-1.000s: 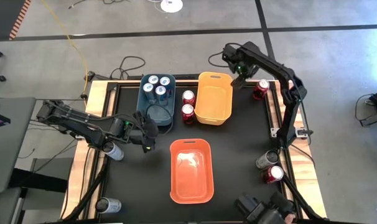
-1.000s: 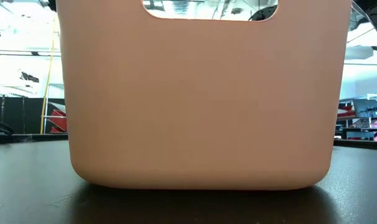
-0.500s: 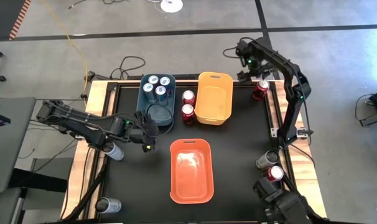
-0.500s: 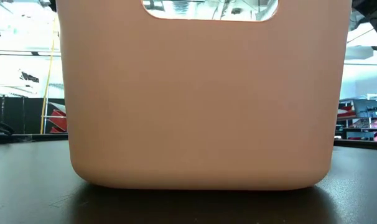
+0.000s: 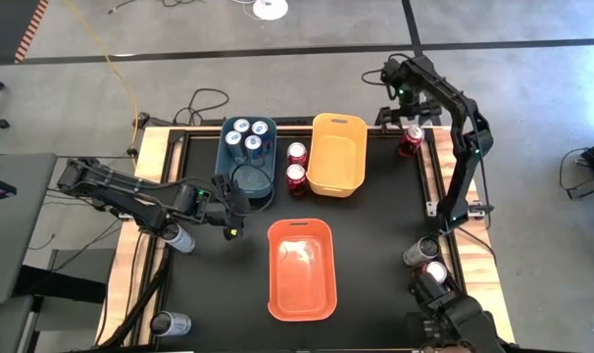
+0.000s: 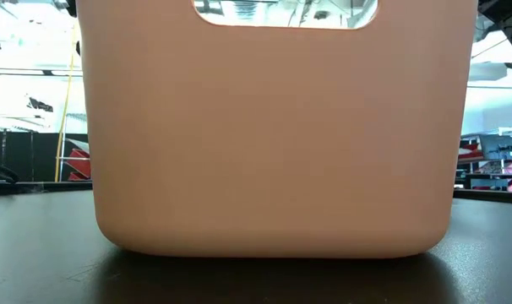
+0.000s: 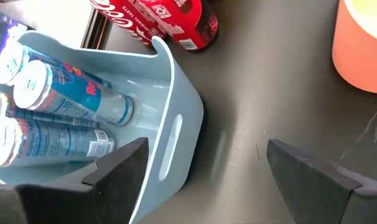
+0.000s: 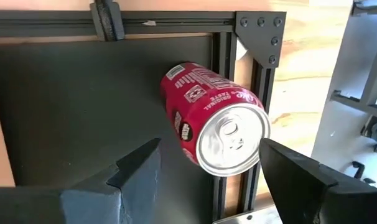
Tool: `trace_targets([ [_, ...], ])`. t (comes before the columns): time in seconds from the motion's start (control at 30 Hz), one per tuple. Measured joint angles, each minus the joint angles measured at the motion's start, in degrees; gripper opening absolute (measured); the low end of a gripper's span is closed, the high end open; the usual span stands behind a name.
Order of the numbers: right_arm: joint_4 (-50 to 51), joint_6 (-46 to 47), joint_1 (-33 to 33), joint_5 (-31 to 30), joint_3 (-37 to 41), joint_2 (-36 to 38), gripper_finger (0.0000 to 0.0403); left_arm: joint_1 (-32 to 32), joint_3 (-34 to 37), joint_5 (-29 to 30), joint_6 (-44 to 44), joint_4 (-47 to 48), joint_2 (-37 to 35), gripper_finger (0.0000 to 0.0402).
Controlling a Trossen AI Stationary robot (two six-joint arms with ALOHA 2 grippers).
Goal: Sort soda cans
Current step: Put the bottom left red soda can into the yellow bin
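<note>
Four blue cans are standing in the blue bin, so that colour is looking sorted. The yellow bin and the orange bin are both sitting with nothing in them.

Two red cans are waiting between the blue and yellow bins. Another red can is standing at the table's far right corner, and a silver can and a red one are sitting at the near right edge. Two silver cans and are lying along the left edge.

The right gripper is hovering over the corner red can with fingers spread wide, holding nothing. The left gripper is waiting just beside the blue bin, likewise spread and empty.

By my judgement, the task is roughly a third done: seven cans are awaiting bins.
</note>
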State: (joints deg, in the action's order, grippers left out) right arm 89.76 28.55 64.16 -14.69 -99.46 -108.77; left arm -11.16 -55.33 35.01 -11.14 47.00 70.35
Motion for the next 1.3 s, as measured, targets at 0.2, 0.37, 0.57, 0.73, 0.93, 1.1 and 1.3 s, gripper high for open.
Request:
trace_targets([
  [0.2, 0.2, -1.0, -2.3, 5.0, 1.8, 0.0, 0.0282, 0.0, 0.3, 0.0, 0.2, -0.2, 0.0, 0.0325],
  [0.37, -0.6, -3.2, -4.3, 5.7, 5.0, 0.0, 0.0282, 0.0, 0.3, 0.0, -0.1, -0.2, 0.0, 0.0325],
  [0.57, -1.4, -6.3, -5.0, 5.7, 6.7, 0.0, 0.0282, 0.0, 0.3, 0.0, -1.4, -0.1, 0.0, 0.0325],
  [0.73, -1.3, -10.8, -7.4, 5.7, 6.0, 0.0, 0.0282, 0.0, 0.3, 0.1, 0.0, -0.4, 0.0, 0.0325],
  [0.93, 0.0, -11.3, -9.7, 5.7, 2.4, 0.0, 0.0266, 0.0, 0.3, 0.1, 4.7, -3.7, 0.0, 0.0325],
  [1.1, 0.2, -1.9, -8.1, -0.6, 1.3, 0.1, 0.0162, 0.0, 0.3, 0.1, 8.0, -6.0, 0.0, 0.0325],
  [1.3, 0.2, 0.9, -6.2, -2.2, 1.3, -0.2, 0.0014, 0.0, 0.3, 0.1, 8.6, -6.1, 0.0, 0.0325],
])
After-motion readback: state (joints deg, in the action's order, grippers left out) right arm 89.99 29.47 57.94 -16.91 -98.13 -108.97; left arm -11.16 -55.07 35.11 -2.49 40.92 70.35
